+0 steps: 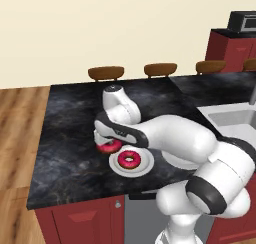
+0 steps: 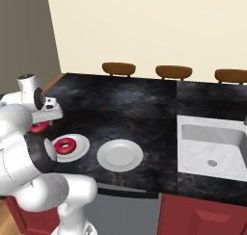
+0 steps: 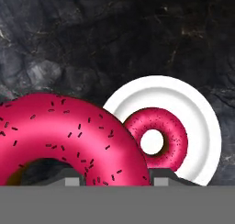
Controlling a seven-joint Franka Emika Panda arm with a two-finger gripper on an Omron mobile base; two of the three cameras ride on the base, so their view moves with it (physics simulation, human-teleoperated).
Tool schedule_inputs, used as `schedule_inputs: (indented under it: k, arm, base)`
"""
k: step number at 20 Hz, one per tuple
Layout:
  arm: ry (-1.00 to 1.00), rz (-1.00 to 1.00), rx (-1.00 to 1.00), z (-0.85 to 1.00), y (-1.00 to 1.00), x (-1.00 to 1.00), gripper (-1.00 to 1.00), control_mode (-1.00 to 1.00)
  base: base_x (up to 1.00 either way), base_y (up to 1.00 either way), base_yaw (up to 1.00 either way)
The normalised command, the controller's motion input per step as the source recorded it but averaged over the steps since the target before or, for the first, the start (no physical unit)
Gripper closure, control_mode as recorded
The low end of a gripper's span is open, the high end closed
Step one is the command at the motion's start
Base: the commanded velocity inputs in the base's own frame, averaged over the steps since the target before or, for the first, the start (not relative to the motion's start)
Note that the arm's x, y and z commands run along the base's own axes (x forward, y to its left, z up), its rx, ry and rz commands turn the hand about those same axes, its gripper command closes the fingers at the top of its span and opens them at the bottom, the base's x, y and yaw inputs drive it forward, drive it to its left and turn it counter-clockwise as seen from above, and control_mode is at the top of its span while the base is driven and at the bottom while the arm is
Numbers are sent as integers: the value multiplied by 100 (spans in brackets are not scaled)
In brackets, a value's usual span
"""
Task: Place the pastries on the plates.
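Observation:
Close to the hand camera, a pink-iced ring donut (image 3: pixel 55 126) has my gripper (image 3: pixel 117 179) shut on it, one fingertip in its hole and the other outside the ring. This donut (image 1: pixel 109 147) (image 2: pixel 39 127) is low over the black counter, just left of a white plate (image 1: pixel 146 164) (image 2: pixel 83 145) (image 3: pixel 197 113). The second donut (image 1: pixel 130 159) (image 2: pixel 64 145) (image 3: pixel 174 136) lies flat in the middle of that plate. An empty white plate (image 2: pixel 119 155) rests to the right of the first one. Whether the held donut touches the counter I cannot tell.
A sink (image 2: pixel 212 147) is sunk into the counter at the right. Brown stools (image 2: pixel 118 68) line the far edge. The counter's front edge (image 1: pixel 75 200) runs close below the plates. A microwave (image 1: pixel 242 20) stands on a red cabinet at the far right.

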Motion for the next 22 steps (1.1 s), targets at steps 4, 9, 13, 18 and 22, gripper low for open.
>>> schedule_inputs:
  k: [4, 9, 13, 18, 22]
  arm:
    - [0, -4, -5, 0, -100, 0, 100, -100]
    - [0, -5, -4, 0, -100, 0, 100, -100]
    - [0, -4, 0, 0, -100, 0, 100, -100]
    - [0, -6, 0, -2, -100, 0, 100, -100]
    - [0, -7, 2, -27, -100, 11, 100, -100]
  base:
    - [0, 0, 0]
    - [0, 0, 0]
    - [0, 0, 0]
    - [0, 0, 0]
    - [0, 0, 0]
